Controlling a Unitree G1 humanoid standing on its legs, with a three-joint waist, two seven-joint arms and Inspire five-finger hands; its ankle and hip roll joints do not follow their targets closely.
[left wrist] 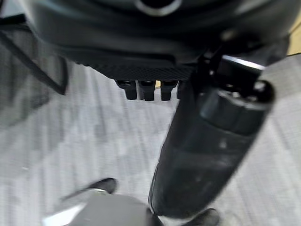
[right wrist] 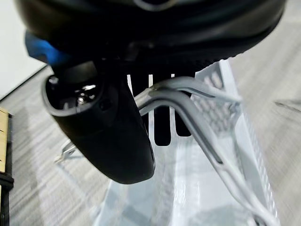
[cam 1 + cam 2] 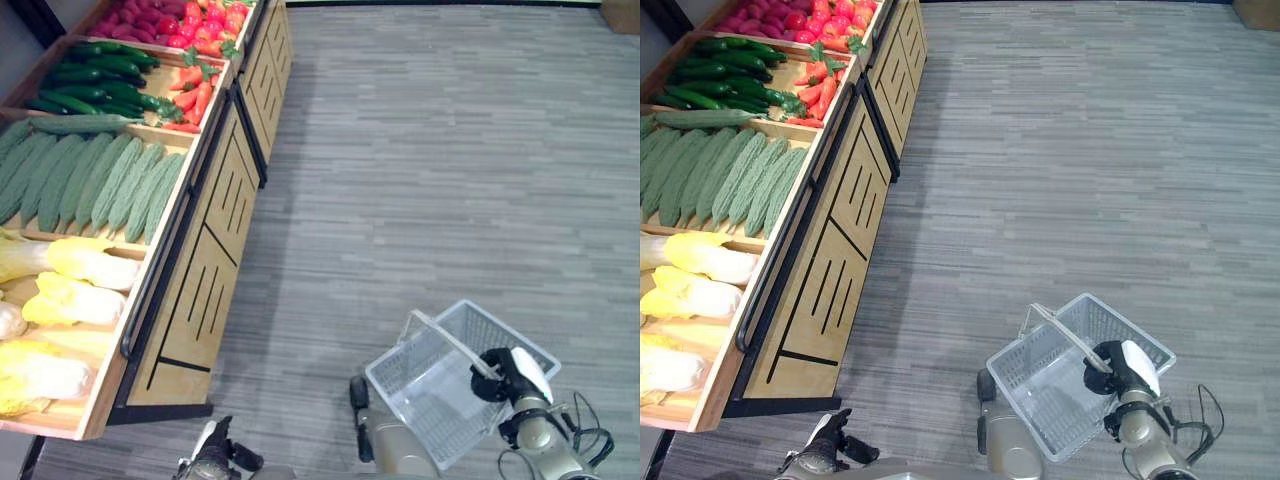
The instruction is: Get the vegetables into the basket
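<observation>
Vegetables point(image 3: 95, 180) lie on the shelf point(image 3: 165, 255) left of the open, empty left hand point(image 3: 215, 455); right hand point(image 3: 510, 375) grips the basket point(image 3: 430, 390) handle.

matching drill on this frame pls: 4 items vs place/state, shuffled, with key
1. white plastic basket
2. red carrots
3. pale green bitter gourds
4. left hand

A. bin between cucumbers and cabbages
B. low by the stand's near corner, holding nothing
C. handle held by the right hand, nothing inside
D. bin beside the dark cucumbers

Pairs: 1-C, 2-D, 3-A, 4-B
</observation>
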